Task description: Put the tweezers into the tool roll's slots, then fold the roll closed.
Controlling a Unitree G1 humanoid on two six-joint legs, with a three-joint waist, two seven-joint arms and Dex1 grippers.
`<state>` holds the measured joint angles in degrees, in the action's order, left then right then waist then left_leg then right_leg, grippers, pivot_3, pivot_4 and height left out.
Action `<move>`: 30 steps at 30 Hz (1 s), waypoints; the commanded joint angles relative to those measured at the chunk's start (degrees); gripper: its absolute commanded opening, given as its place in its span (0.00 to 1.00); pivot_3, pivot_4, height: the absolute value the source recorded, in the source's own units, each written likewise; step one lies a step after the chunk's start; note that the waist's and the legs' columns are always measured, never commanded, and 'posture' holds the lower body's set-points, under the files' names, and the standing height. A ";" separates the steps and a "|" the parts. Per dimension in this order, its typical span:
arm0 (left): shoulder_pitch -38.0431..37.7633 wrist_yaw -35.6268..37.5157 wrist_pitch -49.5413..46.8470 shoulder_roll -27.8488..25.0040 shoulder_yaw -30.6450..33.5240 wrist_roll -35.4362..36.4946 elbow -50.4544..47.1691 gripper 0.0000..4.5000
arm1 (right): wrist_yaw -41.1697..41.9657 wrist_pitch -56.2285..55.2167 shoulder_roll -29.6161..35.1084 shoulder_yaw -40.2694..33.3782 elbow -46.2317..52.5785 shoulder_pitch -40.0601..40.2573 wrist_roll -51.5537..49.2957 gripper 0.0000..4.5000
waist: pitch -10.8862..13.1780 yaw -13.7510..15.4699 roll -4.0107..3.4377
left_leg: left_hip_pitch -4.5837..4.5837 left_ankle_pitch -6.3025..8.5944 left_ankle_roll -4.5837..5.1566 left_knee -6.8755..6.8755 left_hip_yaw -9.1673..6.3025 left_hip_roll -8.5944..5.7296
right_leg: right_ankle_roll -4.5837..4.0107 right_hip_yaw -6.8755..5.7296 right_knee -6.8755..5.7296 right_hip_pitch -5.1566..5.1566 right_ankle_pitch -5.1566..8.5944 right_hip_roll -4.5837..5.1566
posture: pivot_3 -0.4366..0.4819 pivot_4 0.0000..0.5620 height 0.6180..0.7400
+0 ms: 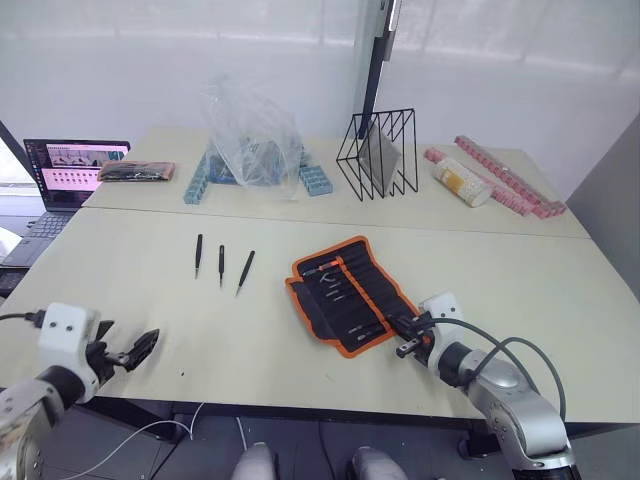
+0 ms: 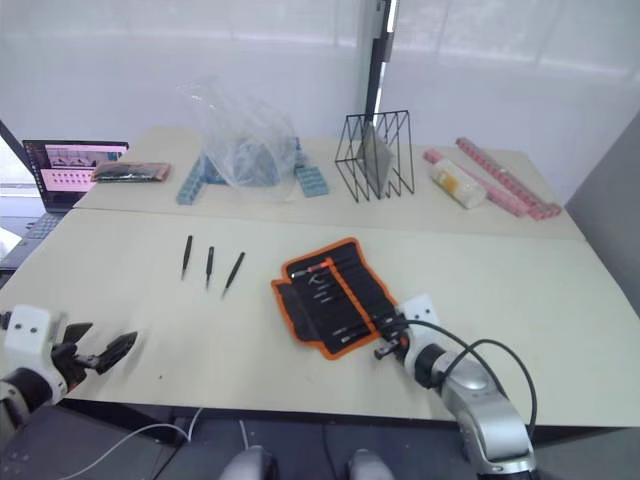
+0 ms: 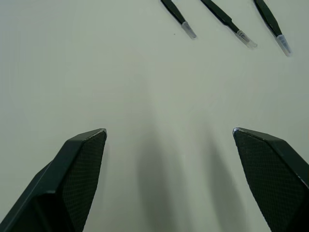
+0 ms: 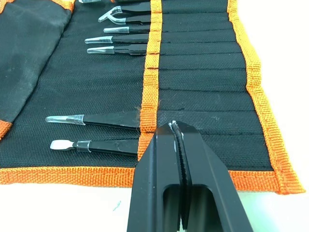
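Tweezers (image 1: 221, 265), three of them loose, lay side by side on the pale table (image 1: 150, 290), left of the roll (image 1: 345, 292) and clear of it. Each ran roughly away from the robot toward its near edge, tips capped in clear sleeves pointing toward the robot; the rightmost one slanted a little. More slim tools already sat in the slots (image 4: 193, 48) of the roll, which lay open and flat near the table's middle, its orange trim showing all round.

Nearest the loose tweezers was the left gripper (image 1: 133, 349), low at the near left edge of the table, its two black fingers spread wide apart and holding nothing. From it the tweezers lay ahead and somewhat to the right, their long axes slanted across its reach, so it would probably need to turn its wrist to pinch one across its width.

At the roll's near right corner, the right gripper (image 4: 176, 126) had its fingers pressed together over the lower slots, with no tweezer seen between them. It sat far from the loose three.

Behind stood a wire rack (image 1: 378, 153), a plastic bag (image 1: 250, 135) and a laptop (image 1: 68, 170).
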<state>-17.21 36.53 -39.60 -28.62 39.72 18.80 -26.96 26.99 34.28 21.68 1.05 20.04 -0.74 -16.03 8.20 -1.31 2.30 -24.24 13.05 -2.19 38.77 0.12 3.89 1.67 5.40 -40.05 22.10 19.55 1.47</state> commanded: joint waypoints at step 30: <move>11.21 -13.20 8.21 0.77 -15.59 -4.25 10.47 0.99 | 0.73 -1.28 0.11 0.83 -4.11 -0.24 0.83 0.00 | -0.13 0.12 0.22 | 0.05 0.01 -0.01 -0.02 -0.01 0.02 | -0.08 0.00 -0.02 0.01 0.06 -0.08 | 0.48 0.27 0.58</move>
<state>-7.57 24.95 -32.63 -27.36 26.04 16.44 -17.92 28.30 32.40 21.80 1.10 17.86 -1.49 -16.01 8.07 -1.19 2.52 -24.19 13.06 -2.20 38.76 0.11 3.90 1.59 5.40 -40.08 22.10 19.60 1.39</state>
